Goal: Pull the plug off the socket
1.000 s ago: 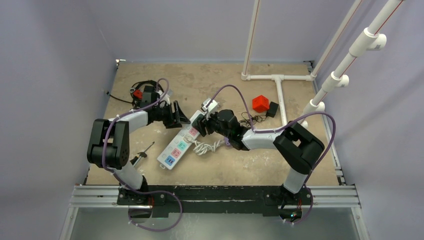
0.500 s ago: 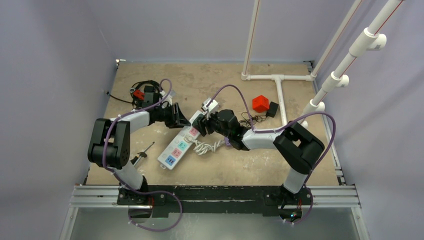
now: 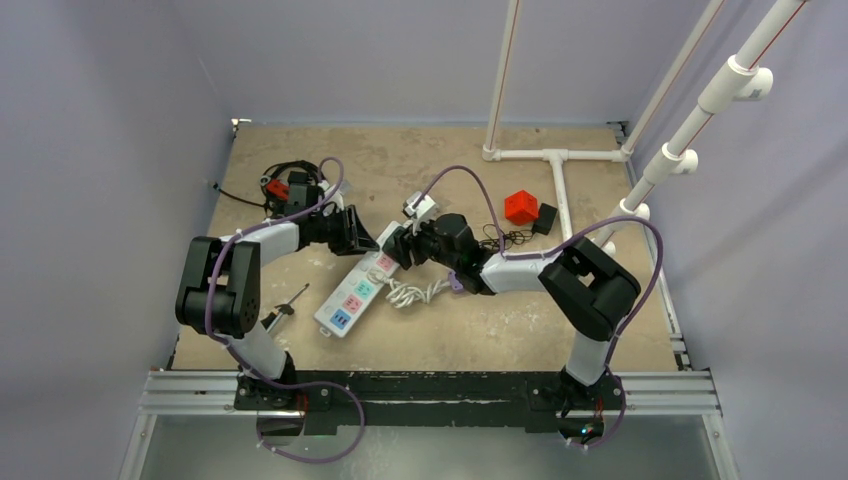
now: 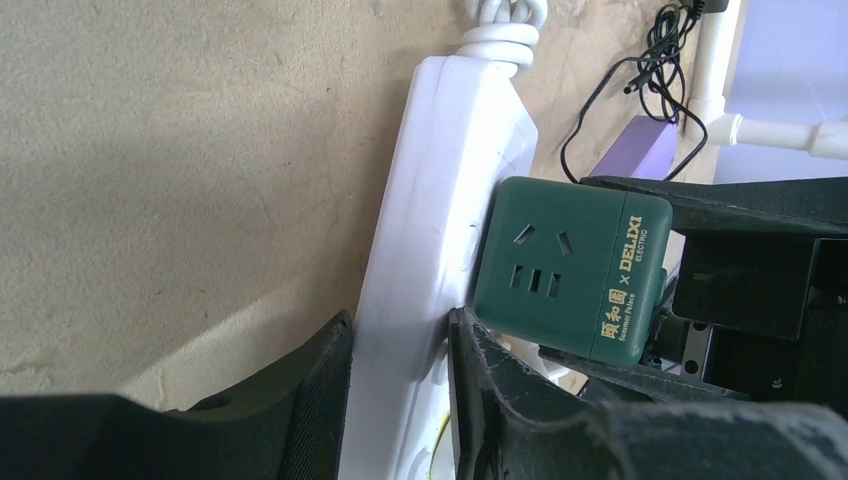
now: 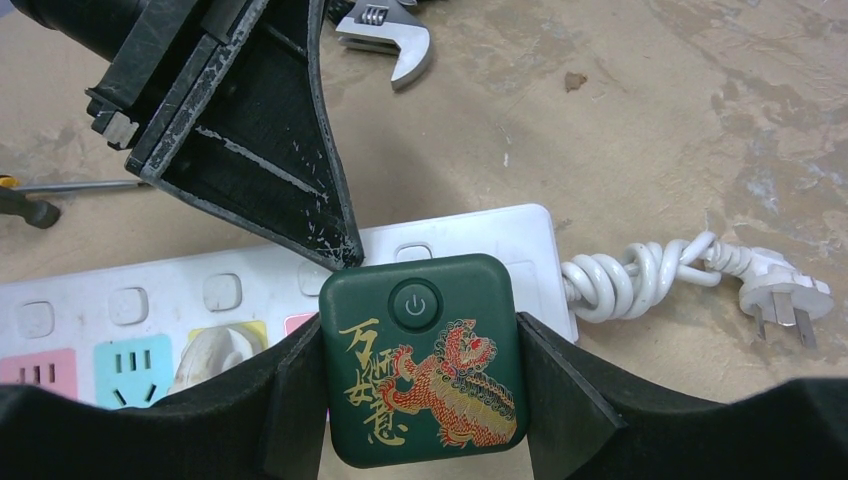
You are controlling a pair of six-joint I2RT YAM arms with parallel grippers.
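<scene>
Seen from above: a sandy table (image 3: 470, 335), with two robot arms reaching in from its near edge toward the middle. Lying slantwise there, a long white power strip (image 3: 350, 298) with a row of pastel outlets. Bunched just to its right, a coiled white cord (image 3: 415, 292), ending in a pronged end lying loose on the table.

Pinched through the thickness of the strip, near its far end, by the left gripper (image 4: 400, 340). One black finger (image 4: 318, 400) against the top face, the other against the underside, at a narrow spread.

Just past those fingers, up against the top face of the strip at the cord end, a dark green square plug (image 5: 420, 385). On its back, a round power button and a gold-and-red dragon design. Pins hidden, so no telling how deep in the outlet.

Clamped on two opposite sides by the right gripper (image 3: 401, 245), spread about as wide as the plug itself.

Nearby on the table: a wrench (image 5: 385, 35) and a screwdriver (image 3: 285, 305) on the left arm's side. A red cube (image 3: 520, 207) farther right, well apart from the strip. A flat purple bar (image 4: 640, 160) beyond the plug.
</scene>
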